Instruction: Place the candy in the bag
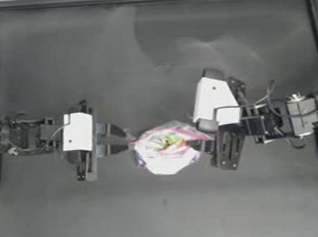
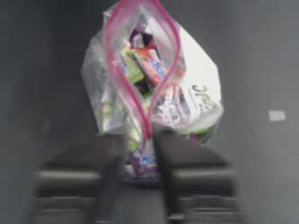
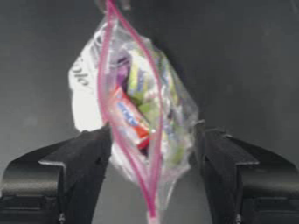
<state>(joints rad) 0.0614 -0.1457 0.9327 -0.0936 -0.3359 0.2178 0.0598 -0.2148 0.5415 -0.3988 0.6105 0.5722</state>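
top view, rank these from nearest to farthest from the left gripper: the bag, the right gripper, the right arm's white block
1. The bag, pinched at its left edge by the left gripper, mid-table.
2. The right gripper, at the bag's right edge.
3. The right arm's white block, farther right and toward the top edge.

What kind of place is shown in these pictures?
Probably a robot test bench: a dark table with a raised frame, two arms facing each other, left gripper and right gripper around one bag.
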